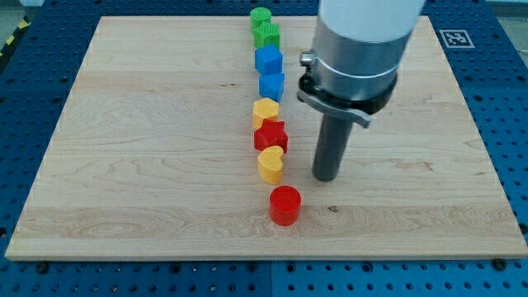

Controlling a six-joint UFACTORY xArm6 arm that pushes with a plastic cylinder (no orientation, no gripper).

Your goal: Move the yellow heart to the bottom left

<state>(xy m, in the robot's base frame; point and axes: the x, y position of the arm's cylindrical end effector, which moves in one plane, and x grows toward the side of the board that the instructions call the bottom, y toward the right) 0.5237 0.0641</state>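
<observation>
Camera view puts my tip [326, 178], no hand fitted, right of yellow heart [270, 164]: I'd push left, angling down.

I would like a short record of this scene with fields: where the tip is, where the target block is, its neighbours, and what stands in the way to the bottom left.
tip: my tip is on the board, to the view's right of the yellow heart, apart from it
target: yellow heart, low in a column of blocks
neighbours: red star above it, red cylinder below-right
path to bottom left: no block in the way
</observation>
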